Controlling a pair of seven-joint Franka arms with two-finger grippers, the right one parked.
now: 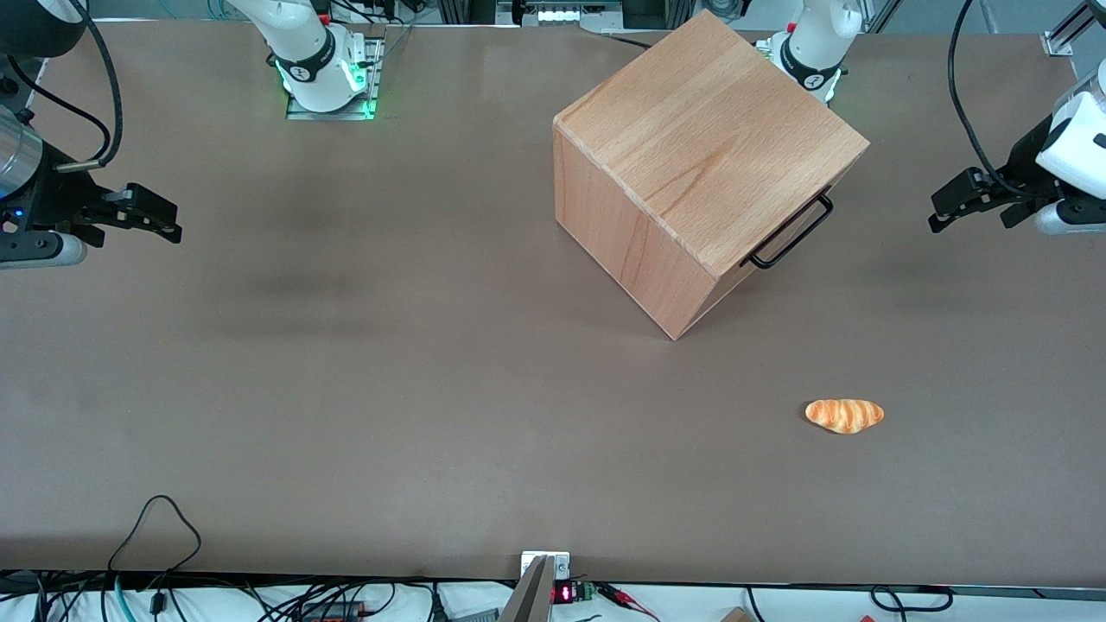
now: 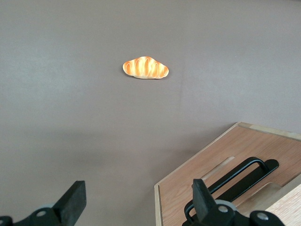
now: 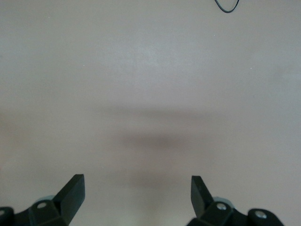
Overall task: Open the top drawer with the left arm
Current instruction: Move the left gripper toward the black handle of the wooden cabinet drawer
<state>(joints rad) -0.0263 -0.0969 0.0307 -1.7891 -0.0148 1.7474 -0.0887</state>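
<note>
The big beech box [image 1: 700, 147] stands on the table, turned at an angle. Its drawer side faces the working arm's end of the table. The top drawer's front [image 2: 207, 169] sits flush with the box, and its thin black wire handle [image 1: 791, 233] [image 2: 244, 172] sticks out just under the box's top edge. My left gripper [image 1: 940, 216] [image 2: 138, 188] hangs open above the table, a short way out in front of the handle and apart from it. Nothing is between its fingers. In the left wrist view one fingertip [image 2: 201, 190] overlaps the handle.
A small orange bread roll [image 1: 845, 415] [image 2: 146, 68] lies on the brown table [image 1: 389, 389], nearer the front camera than the box. Cables run along the table's near edge [image 1: 155, 518].
</note>
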